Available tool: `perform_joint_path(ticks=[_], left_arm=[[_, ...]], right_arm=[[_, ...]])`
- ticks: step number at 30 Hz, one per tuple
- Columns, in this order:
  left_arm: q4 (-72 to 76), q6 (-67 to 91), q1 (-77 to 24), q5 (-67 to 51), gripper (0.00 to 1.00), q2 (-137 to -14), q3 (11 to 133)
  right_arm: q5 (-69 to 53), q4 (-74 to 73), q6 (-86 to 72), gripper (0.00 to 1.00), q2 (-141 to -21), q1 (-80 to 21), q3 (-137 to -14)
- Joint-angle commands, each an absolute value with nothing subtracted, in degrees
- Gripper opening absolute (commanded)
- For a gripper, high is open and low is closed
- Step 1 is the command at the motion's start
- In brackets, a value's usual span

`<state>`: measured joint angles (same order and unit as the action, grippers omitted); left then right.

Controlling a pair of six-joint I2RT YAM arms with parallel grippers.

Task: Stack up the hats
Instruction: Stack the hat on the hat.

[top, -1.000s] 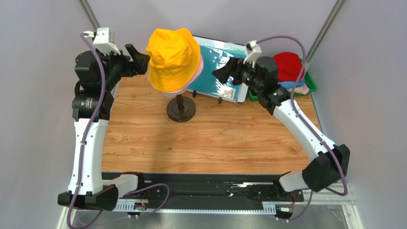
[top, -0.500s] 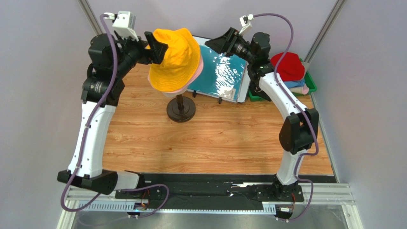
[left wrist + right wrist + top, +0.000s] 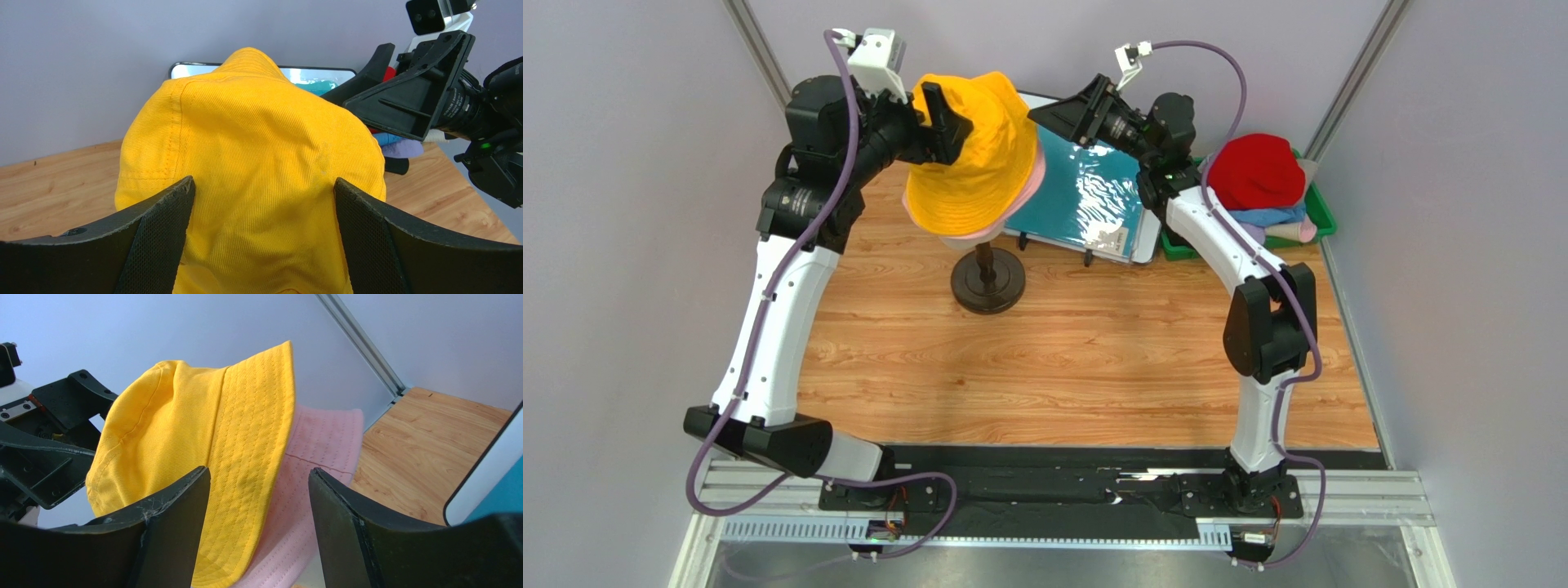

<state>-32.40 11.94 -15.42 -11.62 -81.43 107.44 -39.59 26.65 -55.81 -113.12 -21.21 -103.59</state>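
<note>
An orange-yellow hat [image 3: 971, 147] sits on top of a pink hat [image 3: 1026, 196] on the mannequin head, whose dark base [image 3: 988, 282] stands on the table. My left gripper [image 3: 940, 120] is open at the hat's upper left side. In the left wrist view its fingers straddle the yellow crown [image 3: 258, 122]. My right gripper [image 3: 1060, 113] is open just right of the hat. In the right wrist view the yellow brim [image 3: 251, 447] and pink brim [image 3: 319, 447] show between its fingers. A red hat [image 3: 1255, 169] tops a pile of other hats at the right.
A teal sheet with a white frame [image 3: 1090, 184] leans behind the mannequin stand. A green bin [image 3: 1323, 223] at the back right holds the hat pile. Grey walls close in at the back and both sides. Wooden table [image 3: 1075, 355] lies in front.
Both arms swung in toward the hat. The left gripper moved right onto the crown's side. The right gripper moved up and left off the teal sheet, its jaws narrowing somewhat.
</note>
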Motion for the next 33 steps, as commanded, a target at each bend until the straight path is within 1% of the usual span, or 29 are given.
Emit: perform_joint_path(ticks=[1,5,8,9,11,12,13,14,18,24,30,33], left_arm=[[-32.08,10.11,-15.91,-11.34,0.88,-80.42,107.84],[-31.82,10.11,-15.91,-11.42,0.88,-80.24,107.40],[-31.73,10.11,-15.91,-11.51,0.88,-80.33,107.31],[-31.73,10.11,-15.91,-11.60,0.88,-80.33,107.23],[-31.73,10.20,-15.91,-11.69,0.88,-80.16,106.88],[-31.64,10.20,-15.91,-11.69,0.88,-80.07,106.61],[-31.64,10.20,-15.91,-11.52,0.88,-79.81,106.18],[-31.21,10.20,-15.91,-11.43,0.88,-79.37,105.82],[-30.50,10.11,-15.91,-10.64,0.88,-78.58,104.59],[-29.71,10.20,-15.91,-9.49,0.90,-77.87,103.71],[-28.57,10.63,-15.91,-9.58,0.91,-77.61,102.83],[-28.13,10.72,-15.91,-8.88,0.92,-77.43,102.40]], right_arm=[[-40.69,29.53,-56.51,0.65,-114.69,-23.02,-108.01],[-42.09,33.03,-58.88,0.64,-115.66,-23.38,-108.02],[-42.01,33.49,-59.77,0.54,-115.31,-23.47,-107.31],[-41.84,32.09,-59.42,0.41,-115.49,-23.64,-107.66],[-40.61,28.32,-57.40,0.24,-115.49,-23.73,-108.02],[-40.08,27.52,-56.87,0.11,-115.05,-23.82,-107.58],[-39.30,26.47,-56.60,0.04,-114.96,-23.82,-107.14],[-37.81,24.37,-55.56,0.00,-114.79,-23.82,-106.09],[-34.63,19.08,-53.09,0.00,-114.00,-23.73,-103.45],[-32.00,16.35,-53.00,0.00,-113.64,-23.90,-99.23],[-29.80,11.52,-50.11,0.00,-114.34,-24.52,-98.88],[-27.87,6.78,-48.00,0.00,-114.96,-25.13,-100.45]])
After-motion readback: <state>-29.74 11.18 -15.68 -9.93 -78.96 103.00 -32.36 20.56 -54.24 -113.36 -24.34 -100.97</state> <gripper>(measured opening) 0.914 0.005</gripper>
